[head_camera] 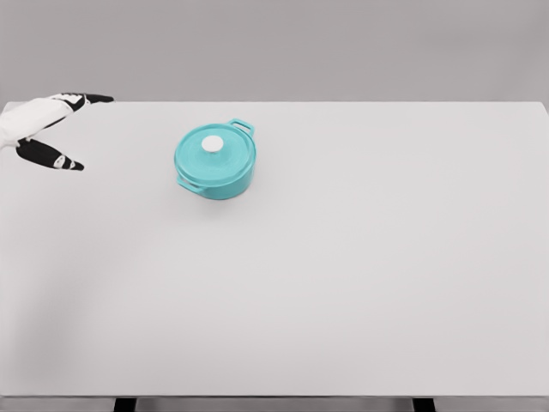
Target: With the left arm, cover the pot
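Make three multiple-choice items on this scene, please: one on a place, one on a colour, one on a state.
1. Where is the left hand?
A. at the table's far left edge
B. over the pot
C. at the near right corner

2. What colour is the pot?
A. red
B. turquoise
C. black

3. How is the lid?
A. beside the pot
B. in the hand
C. on the pot

Answers: 1 A, the hand is well left of the pot on the table. 2 B, body and lid are turquoise, the knob white. 3 C, the lid sits on the pot and the open hand holds nothing.
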`<state>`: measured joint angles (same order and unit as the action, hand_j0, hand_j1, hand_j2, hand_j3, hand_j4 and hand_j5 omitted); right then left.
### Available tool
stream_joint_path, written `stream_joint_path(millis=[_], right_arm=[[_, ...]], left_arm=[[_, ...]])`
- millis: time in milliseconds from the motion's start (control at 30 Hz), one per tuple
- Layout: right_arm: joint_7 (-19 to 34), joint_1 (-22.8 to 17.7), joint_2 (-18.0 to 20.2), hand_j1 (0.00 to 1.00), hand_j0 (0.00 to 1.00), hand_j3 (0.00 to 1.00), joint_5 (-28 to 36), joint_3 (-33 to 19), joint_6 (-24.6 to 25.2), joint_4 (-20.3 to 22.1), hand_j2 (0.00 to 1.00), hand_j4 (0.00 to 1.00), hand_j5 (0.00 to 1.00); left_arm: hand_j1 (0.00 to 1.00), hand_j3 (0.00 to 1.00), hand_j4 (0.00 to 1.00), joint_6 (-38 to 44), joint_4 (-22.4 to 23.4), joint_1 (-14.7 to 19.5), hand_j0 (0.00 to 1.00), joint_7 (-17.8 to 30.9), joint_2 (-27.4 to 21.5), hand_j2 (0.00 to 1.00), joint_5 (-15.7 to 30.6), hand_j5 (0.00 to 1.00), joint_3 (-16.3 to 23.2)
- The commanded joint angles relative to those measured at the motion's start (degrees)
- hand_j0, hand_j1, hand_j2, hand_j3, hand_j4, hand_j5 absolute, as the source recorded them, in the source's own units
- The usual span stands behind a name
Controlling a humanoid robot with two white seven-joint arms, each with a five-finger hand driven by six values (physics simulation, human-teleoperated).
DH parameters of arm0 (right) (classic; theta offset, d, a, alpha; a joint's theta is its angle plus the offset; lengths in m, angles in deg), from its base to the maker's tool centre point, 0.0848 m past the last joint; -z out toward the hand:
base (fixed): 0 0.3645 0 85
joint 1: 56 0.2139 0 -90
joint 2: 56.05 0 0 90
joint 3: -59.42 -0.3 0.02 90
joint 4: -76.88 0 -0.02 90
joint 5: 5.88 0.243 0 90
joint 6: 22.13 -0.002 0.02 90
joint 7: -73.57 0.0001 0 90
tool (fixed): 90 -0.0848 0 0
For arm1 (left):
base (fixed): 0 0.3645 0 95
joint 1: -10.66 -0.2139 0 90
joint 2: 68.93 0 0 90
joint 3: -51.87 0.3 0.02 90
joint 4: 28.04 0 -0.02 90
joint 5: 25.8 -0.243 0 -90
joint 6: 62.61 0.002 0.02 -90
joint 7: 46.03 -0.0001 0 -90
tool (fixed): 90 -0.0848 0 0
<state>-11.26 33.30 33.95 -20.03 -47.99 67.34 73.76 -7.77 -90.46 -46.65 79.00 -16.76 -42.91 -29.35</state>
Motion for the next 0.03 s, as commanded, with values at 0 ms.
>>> stream_joint_path(millis=[0], right_arm=[[0.01,0.00,0.00,1.00,1.00,1.00,0.00,0.00,0.00,0.04,1.00,1.00,1.00]], left_arm=[[1.00,1.00,1.00,0.17,-0.06,0.00,1.00,-0.03,-0.14,1.00,0.49,1.00,-0.08]])
